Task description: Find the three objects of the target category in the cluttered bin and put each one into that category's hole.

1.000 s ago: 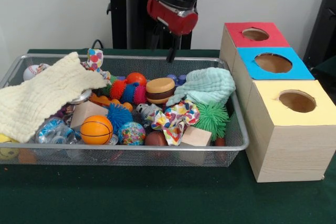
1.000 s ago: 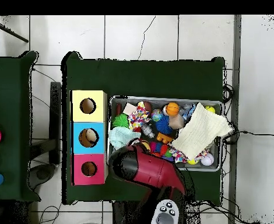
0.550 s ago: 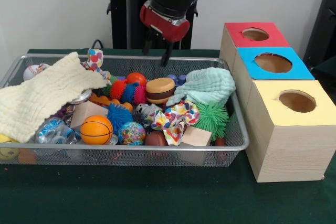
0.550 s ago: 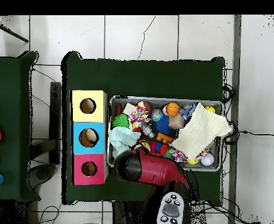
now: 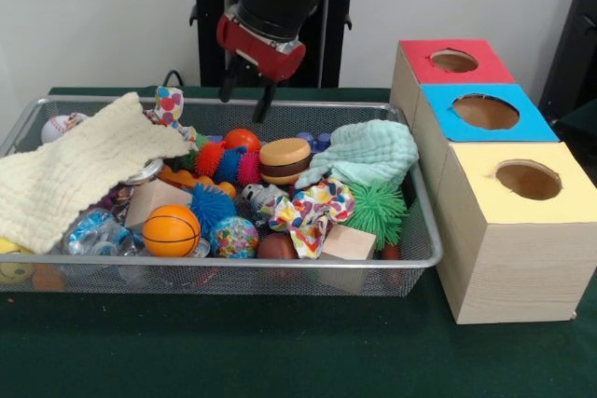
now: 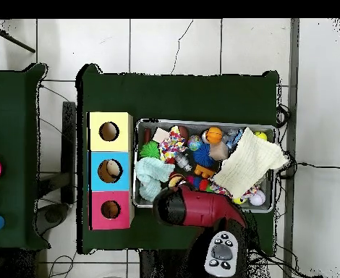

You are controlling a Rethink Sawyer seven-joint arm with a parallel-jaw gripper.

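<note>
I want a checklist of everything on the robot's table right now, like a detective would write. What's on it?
Surface: dark green table cover, bare in front of the bin.
Job's things: wire mesh bin full of toys; three wooden boxes with holes on top, red, blue, yellow.
Clutter: yellow cloth, mint cloth, toy burger, orange ball, green spiky ball, wooden block, spotted cloth.
Gripper: gripper open, empty, hanging above the bin's back edge.
Cables: black cable behind the bin.
Surroundings: white wall, tiled floor, second green table with coloured cups.
</note>
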